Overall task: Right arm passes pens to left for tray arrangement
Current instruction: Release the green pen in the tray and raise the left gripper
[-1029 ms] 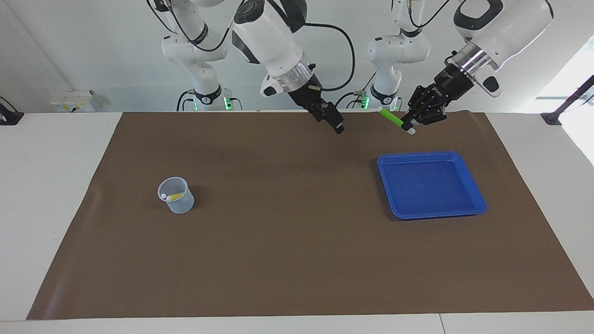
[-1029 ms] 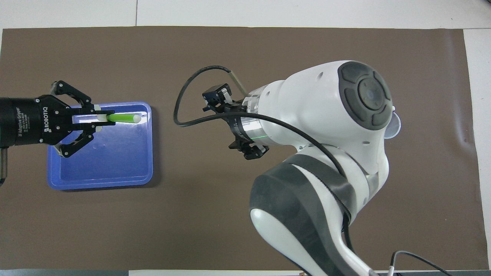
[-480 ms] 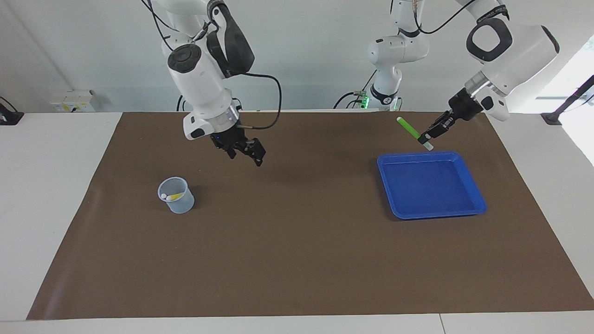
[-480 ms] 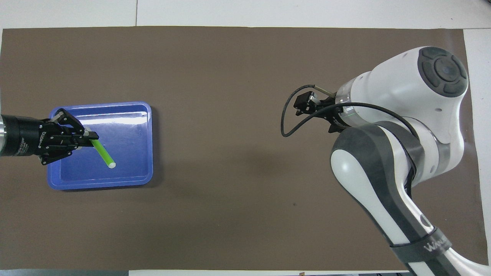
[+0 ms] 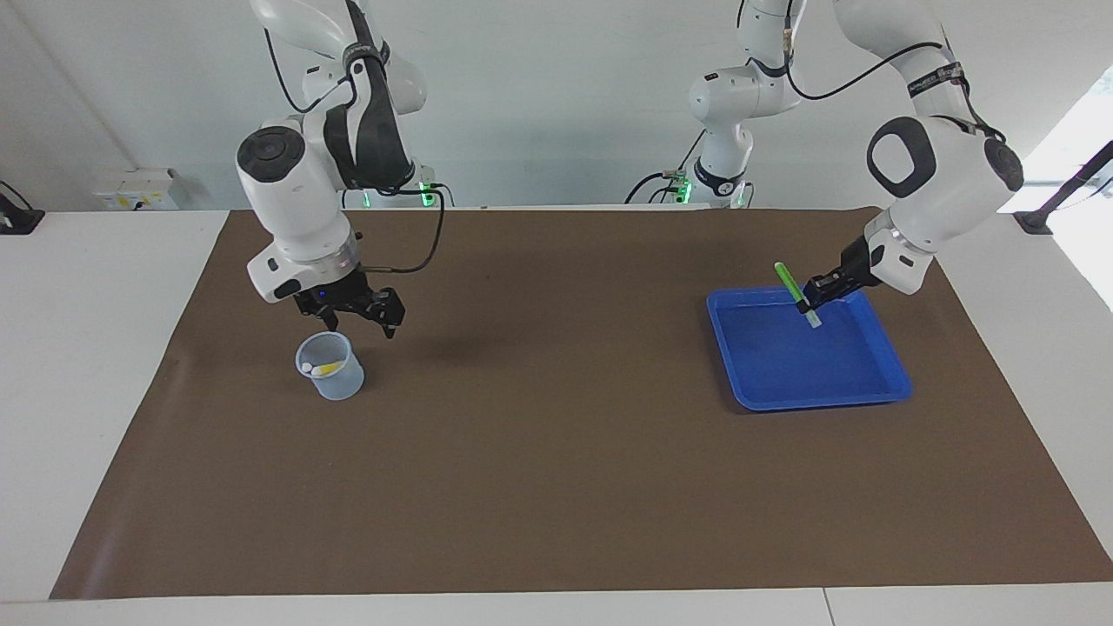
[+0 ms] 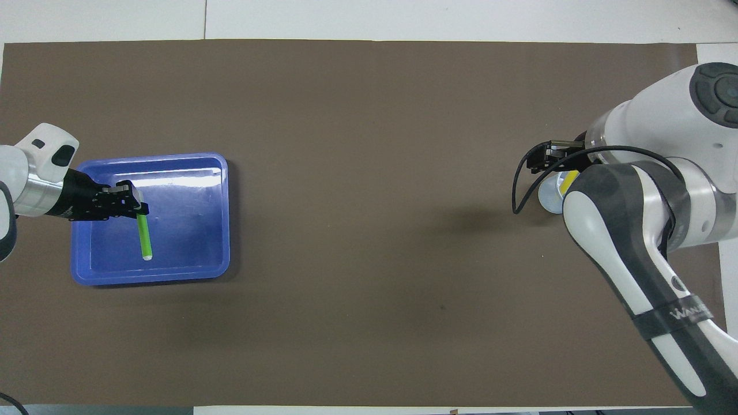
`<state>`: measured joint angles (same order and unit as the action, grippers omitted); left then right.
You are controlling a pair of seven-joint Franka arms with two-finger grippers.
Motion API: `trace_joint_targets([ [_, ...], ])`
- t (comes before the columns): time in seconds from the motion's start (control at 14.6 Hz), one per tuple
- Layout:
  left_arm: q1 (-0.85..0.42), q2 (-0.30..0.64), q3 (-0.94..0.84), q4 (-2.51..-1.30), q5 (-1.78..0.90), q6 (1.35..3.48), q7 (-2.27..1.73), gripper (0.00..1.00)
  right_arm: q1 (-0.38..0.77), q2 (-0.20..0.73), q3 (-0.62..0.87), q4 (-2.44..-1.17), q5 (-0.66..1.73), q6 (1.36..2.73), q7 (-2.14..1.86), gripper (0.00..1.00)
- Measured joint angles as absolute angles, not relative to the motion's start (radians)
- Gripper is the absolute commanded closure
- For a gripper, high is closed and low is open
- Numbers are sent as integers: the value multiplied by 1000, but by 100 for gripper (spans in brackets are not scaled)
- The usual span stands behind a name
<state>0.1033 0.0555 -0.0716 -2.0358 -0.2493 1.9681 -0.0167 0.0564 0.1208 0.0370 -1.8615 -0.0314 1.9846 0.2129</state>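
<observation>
Your left gripper (image 5: 815, 296) holds the green marker pen (image 5: 794, 289) clamped near its pale cap end, tilted, over the blue tray (image 5: 900, 385) at the left arm's end of the table. In the facing view the pale tip points down into the tray but is still well above the floor.

Expect the pen to be light and stiff, with a smooth round plastic barrel that can swivel or slip between flat fingers. Because the grip is near one end, the long green part hangs free and can pivot; a hold nearer the middle of the barrel would be steadier. Once let go, it will probably roll on the tray's smooth floor until the raised rim stops it, so lay it low and flat.

Your right gripper (image 5: 365, 309) hangs just above the translucent cup (image 5: 330, 366) at the right arm's end of the brown mat (image 5: 556, 487), with its fingers spread and nothing between them. A yellow marker pen (image 5: 325, 369) leans inside the cup with a pale cap beside it; take it by the barrel above the cup's rim, since the cup looks light and may tip.

The right arm's forearm band reads partly as "WANA" in the overhead view; the rest is cut off.
</observation>
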Motion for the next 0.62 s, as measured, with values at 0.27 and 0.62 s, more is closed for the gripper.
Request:
trace_joint_targets([
  [0.27, 45, 152, -78, -2008, -158, 2031, 45, 100, 56, 124, -27, -1867, -37, 1984, -133, 3],
  [0.62, 2, 228, -80, -1989, -99, 2105, 67, 100, 56, 124, -72, -1871, -37, 2004, -657, 5],
])
